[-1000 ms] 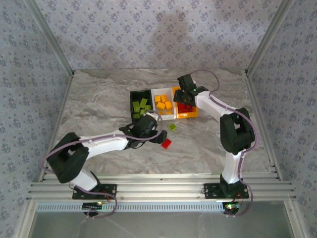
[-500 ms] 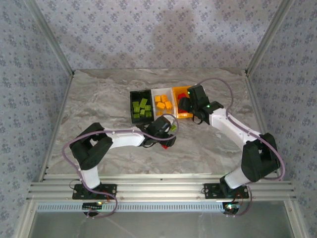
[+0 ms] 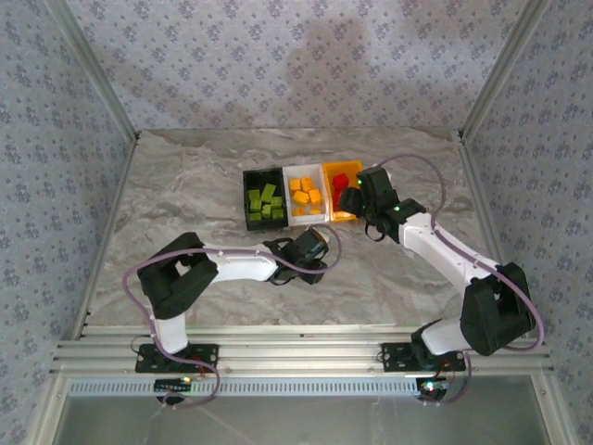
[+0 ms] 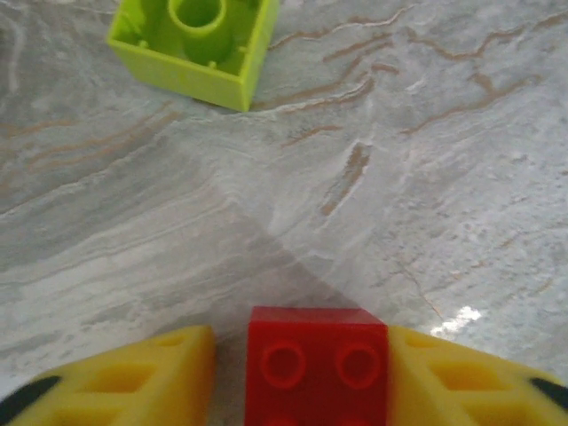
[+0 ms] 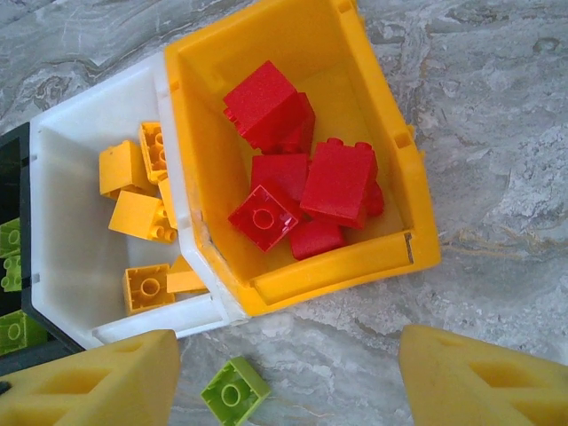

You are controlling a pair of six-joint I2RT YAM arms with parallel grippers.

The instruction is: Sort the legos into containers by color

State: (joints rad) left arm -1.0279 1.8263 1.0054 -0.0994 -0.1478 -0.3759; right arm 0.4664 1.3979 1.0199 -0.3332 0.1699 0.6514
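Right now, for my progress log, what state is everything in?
Left gripper: open, straddling red lego, gap on one side.
Right gripper: open, empty.
Black bin: holds green legos.
White bin: holds yellow-orange legos.
Orange bin: holds red legos.
Loose green lego: upside down on table.

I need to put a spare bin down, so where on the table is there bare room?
Bare table lies left of the black bin toward the wall, and behind the bin row. In front of them it is crowded: the left gripper, the right gripper and a loose green lego.
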